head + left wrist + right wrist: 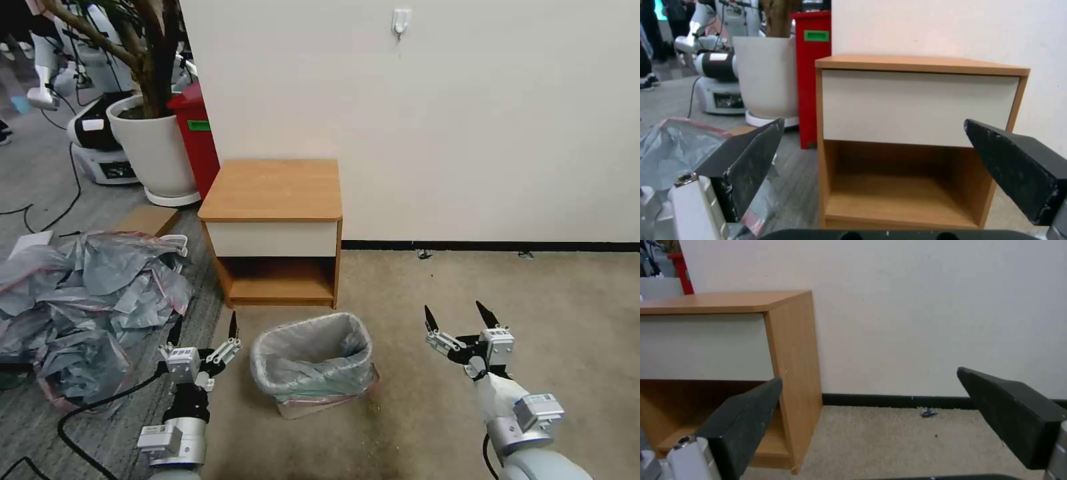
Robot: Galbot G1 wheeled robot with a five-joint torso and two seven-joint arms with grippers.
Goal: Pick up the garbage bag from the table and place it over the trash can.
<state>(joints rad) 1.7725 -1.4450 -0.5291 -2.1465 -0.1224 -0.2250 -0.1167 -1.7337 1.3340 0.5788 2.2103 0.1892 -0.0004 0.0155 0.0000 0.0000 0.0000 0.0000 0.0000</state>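
Observation:
The garbage bag, grey translucent with a pink edge band, lines the cream trash can and drapes over its rim on the floor before the table. The wooden table top is bare. My left gripper hangs open to the left of the can, holding nothing. My right gripper hangs open to the right of the can, also holding nothing. In the left wrist view the open fingers frame the table's cream drawer front and shelf recess. The right wrist view has the table's right side between the open fingers.
A heap of similar grey bags lies on the floor at the left. Behind it stand a big white plant pot and a tall red bin. A white wall backs the table. Beige carpet stretches to the right.

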